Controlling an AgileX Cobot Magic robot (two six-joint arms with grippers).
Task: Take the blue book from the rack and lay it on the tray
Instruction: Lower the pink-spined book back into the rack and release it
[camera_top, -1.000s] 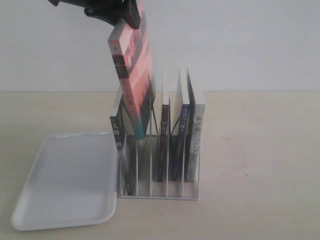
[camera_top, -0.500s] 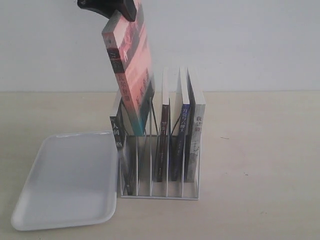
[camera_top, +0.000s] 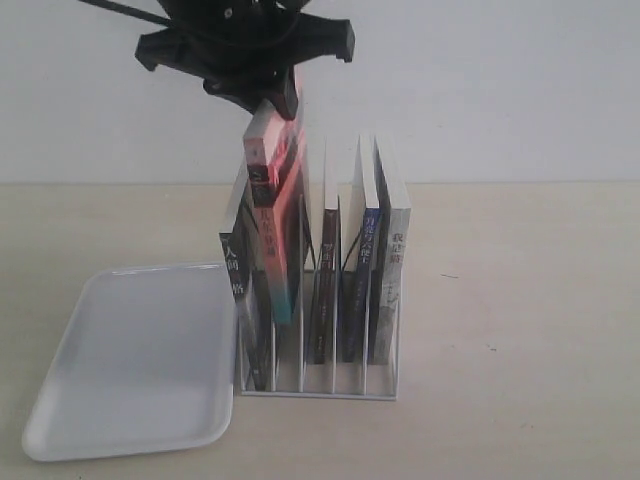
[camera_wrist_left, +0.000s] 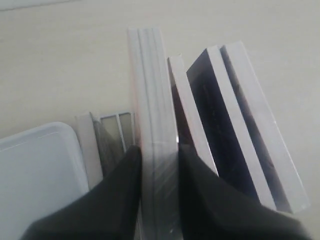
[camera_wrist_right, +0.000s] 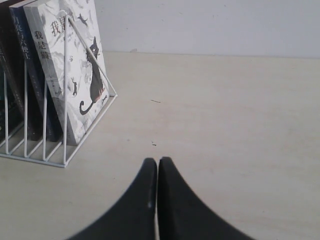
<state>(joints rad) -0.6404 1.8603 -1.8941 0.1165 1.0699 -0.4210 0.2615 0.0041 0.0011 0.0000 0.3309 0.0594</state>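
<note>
The blue book (camera_top: 369, 275) stands in the white wire rack (camera_top: 320, 388), second slot from the right, its dark blue spine (camera_wrist_right: 29, 75) facing front. Its dark cover (camera_wrist_left: 222, 130) shows from above. My left gripper (camera_top: 281, 97) is above the rack, shut on the top edge of a different book, the red-and-teal one (camera_top: 278, 225), whose page edge (camera_wrist_left: 156, 115) runs between the black fingers (camera_wrist_left: 125, 175). That book stands nearly upright in a left slot. The white tray (camera_top: 130, 360) lies flat left of the rack. My right gripper (camera_wrist_right: 158, 162) is shut on nothing above bare table.
A white-grey book with cat drawings (camera_wrist_right: 70, 70) fills the rightmost slot, a dark thin book (camera_top: 326, 280) the middle one, and a grey-spined book (camera_top: 236, 290) leans at the far left. The tray's corner (camera_wrist_left: 30, 170) lies close beside the rack.
My left gripper has come down and moved right with the red-and-teal book. The book went from raised and tilted above the rack to nearly upright, partway down in a slot.
</note>
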